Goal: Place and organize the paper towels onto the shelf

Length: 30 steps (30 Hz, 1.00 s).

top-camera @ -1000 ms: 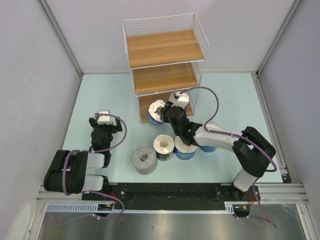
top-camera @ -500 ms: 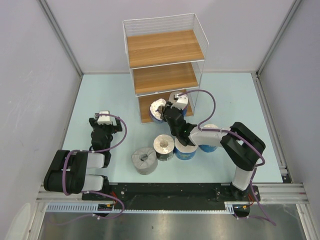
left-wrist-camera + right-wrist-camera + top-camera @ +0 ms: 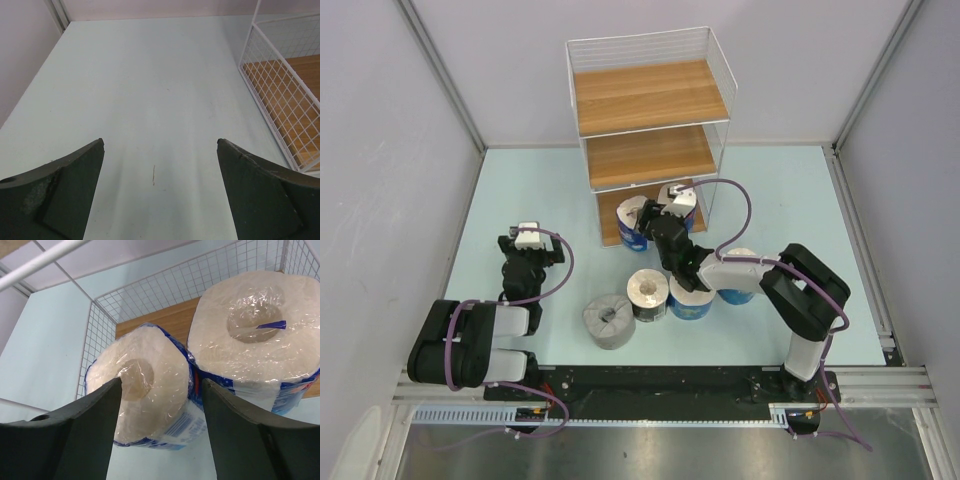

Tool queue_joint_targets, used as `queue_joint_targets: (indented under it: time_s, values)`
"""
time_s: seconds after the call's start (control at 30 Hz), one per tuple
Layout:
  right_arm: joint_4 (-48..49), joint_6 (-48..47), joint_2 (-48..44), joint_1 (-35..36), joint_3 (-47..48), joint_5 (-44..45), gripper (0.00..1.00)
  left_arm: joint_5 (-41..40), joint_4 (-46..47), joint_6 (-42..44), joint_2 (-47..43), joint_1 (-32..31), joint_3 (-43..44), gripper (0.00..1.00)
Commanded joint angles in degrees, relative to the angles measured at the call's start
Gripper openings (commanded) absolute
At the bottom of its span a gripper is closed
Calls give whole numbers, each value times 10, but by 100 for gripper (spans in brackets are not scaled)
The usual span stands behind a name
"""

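The shelf [image 3: 650, 95] stands at the back of the table, its two upper boards bare. Two blue-wrapped paper towels stand on end at its bottom board [image 3: 160, 320]: one [image 3: 150, 390] at the front left, the other [image 3: 255, 335] right beside it. My right gripper [image 3: 161, 382] straddles the front-left roll [image 3: 632, 222] with its jaws open, and a narrow gap shows at the right finger. On the table lie a grey roll [image 3: 608, 320], a dark roll [image 3: 647, 293] and two blue ones [image 3: 690, 298] [image 3: 740, 280]. My left gripper [image 3: 528, 232] is wide open over bare table.
In the left wrist view the shelf's white wire side [image 3: 285, 95] stands to the right of the left gripper [image 3: 160, 142]. Grey walls close in the table on three sides. The right arm reaches over the rolls on the table.
The right gripper pushed forward to the shelf's bottom board with the blue roll, and then its jaws spread apart from the roll. The left arm has not moved.
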Motion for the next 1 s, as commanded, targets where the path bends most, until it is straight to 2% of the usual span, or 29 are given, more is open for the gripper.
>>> queue_joint_targets:
  time_s: [0.0, 0.13, 0.23, 0.43, 0.47, 0.57, 0.67, 0.73, 0.97]
  values:
    - [7, -21, -34, 12, 8, 13, 71, 11, 19, -4, 0, 4, 16, 100]
    - [-47, -31, -78, 43, 8, 11, 75, 11, 19, -4, 0, 4, 16, 100]
    - [-144, 2, -135, 56, 9, -15, 75, 11, 19, -5, 1, 4, 15, 100]
    - [-389, 86, -255, 74, 2, -11, 79, 11, 19, -4, -1, 4, 15, 100]
    - [-450, 97, -267, 73, -1, -11, 79, 12, 19, -4, 0, 4, 16, 100]
    - [-556, 132, -301, 72, -10, -14, 82, 11, 18, -5, -1, 4, 16, 100]
    - [-618, 165, -328, 62, -31, -51, 85, 11, 19, -4, -1, 4, 16, 100]
    - [-627, 179, -345, 61, -50, -67, 86, 11, 19, -4, 0, 4, 15, 100]
    - [-656, 230, -388, 47, -99, -56, 87, 11, 19, -4, 0, 4, 16, 100]
